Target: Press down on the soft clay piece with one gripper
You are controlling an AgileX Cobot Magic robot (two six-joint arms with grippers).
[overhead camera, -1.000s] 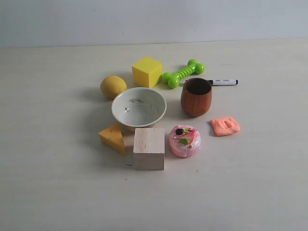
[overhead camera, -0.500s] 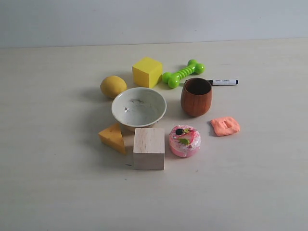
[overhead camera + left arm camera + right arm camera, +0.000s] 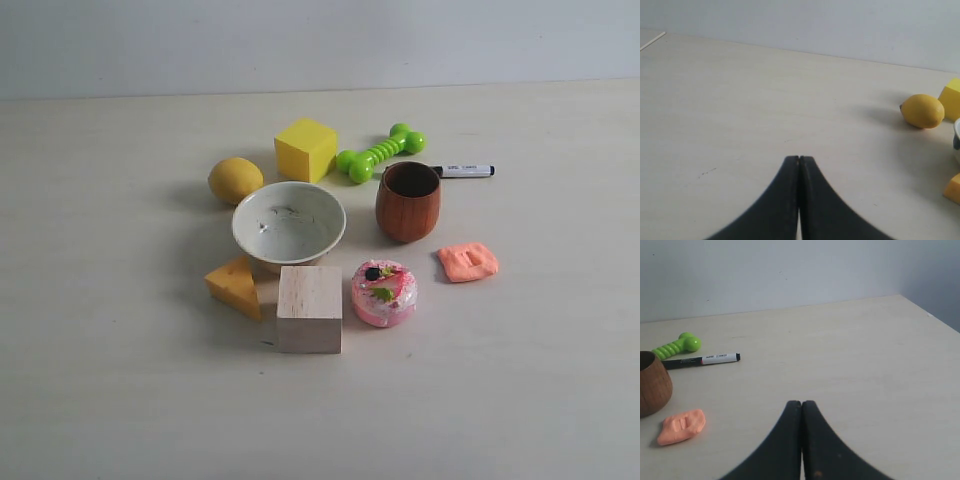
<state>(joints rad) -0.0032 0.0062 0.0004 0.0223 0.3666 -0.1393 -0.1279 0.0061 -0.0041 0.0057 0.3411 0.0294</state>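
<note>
Toward the worktop's (image 3: 100, 400) right edge, the soft clay piece (image 3: 468, 262) lies free; the right hand (image 3: 801, 402), closed and empty, sits apart, so pressing seems unstarted.

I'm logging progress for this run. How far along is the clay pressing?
Done: nothing evident. In hand: nothing; the right gripper is shut, apart from the soft clay piece, and the left gripper is shut too. Left: reach the clay near the wooden cup and press down.

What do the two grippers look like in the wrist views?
The left gripper and the right gripper look alike: two matte black fingers each, broad at the base, curving to narrow tips. No cables or markings show; the exterior view shows neither arm.
</note>
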